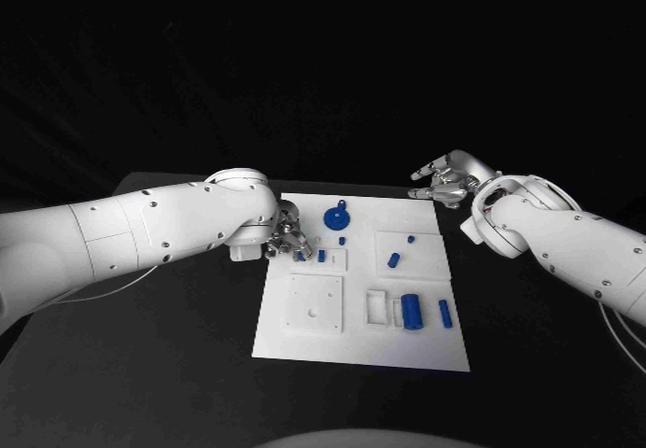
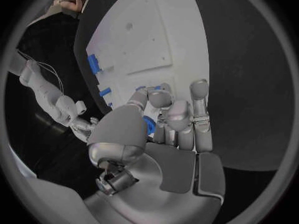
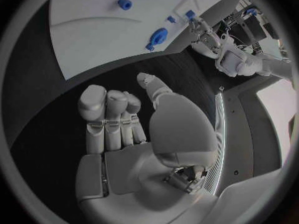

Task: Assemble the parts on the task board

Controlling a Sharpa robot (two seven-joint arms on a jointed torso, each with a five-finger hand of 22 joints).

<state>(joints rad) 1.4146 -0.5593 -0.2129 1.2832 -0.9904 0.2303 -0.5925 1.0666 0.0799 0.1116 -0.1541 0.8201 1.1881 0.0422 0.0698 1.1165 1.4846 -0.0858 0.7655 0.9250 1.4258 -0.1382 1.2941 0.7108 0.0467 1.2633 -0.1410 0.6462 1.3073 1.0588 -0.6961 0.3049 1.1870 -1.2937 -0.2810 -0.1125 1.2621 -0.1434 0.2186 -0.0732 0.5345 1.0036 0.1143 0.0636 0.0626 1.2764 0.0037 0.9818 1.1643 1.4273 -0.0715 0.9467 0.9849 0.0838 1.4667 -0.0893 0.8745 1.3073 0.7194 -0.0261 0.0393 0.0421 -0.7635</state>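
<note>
The left hand is pinching a small blue part at the task board's nine-o'clock edge — the right hand is hanging empty at one o'clock, fingers loosely apart.

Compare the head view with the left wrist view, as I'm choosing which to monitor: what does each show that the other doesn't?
Head view: the whole of the round blue part at the board's far end. Left wrist view: the left hand from its palm side, a small blue part close between thumb and fingers; held or not, unclear. Both: the task board, the right hand, the left hand.
</note>
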